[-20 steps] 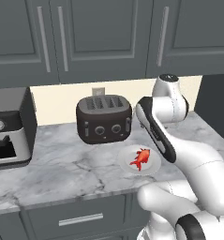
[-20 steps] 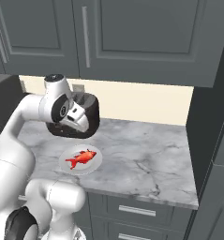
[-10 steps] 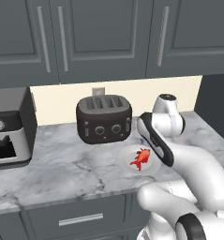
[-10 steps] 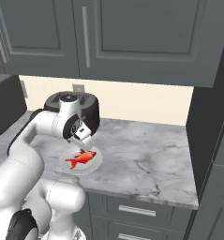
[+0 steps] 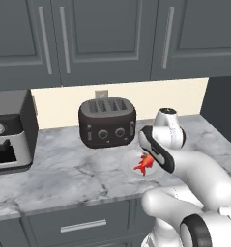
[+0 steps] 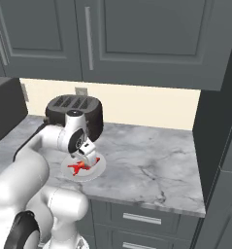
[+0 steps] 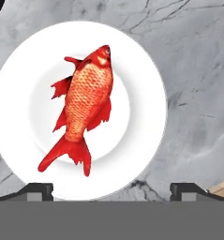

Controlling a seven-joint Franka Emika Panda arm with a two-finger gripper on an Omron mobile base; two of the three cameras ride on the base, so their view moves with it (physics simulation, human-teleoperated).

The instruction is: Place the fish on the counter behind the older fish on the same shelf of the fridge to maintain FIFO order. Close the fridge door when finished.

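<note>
The red-orange fish (image 7: 85, 108) lies flat on a white plate (image 7: 144, 140) on the marbled counter (image 5: 64, 169), in front of the toaster. My gripper (image 7: 111, 190) hangs just above the plate, pointing down, open, with its fingertips (image 7: 37, 189) spread wider than the fish and nothing between them. In the left base view the fish (image 5: 143, 166) peeks out beside the gripper (image 5: 150, 161). From the right base view the gripper (image 6: 88, 158) sits over the fish (image 6: 78, 167). The fridge and its door are out of view.
A dark four-slot toaster (image 5: 107, 123) stands close behind the plate. A boxy appliance (image 5: 6, 130) occupies the counter's left end. Dark cabinets (image 6: 137, 39) hang overhead. A tall grey panel (image 6: 219, 146) bounds the counter on the right. Drawers (image 5: 83, 224) run below.
The arm has swung down and forward, bringing the hand from above the toaster's height to just over the fish and plate. The fish has not moved.
</note>
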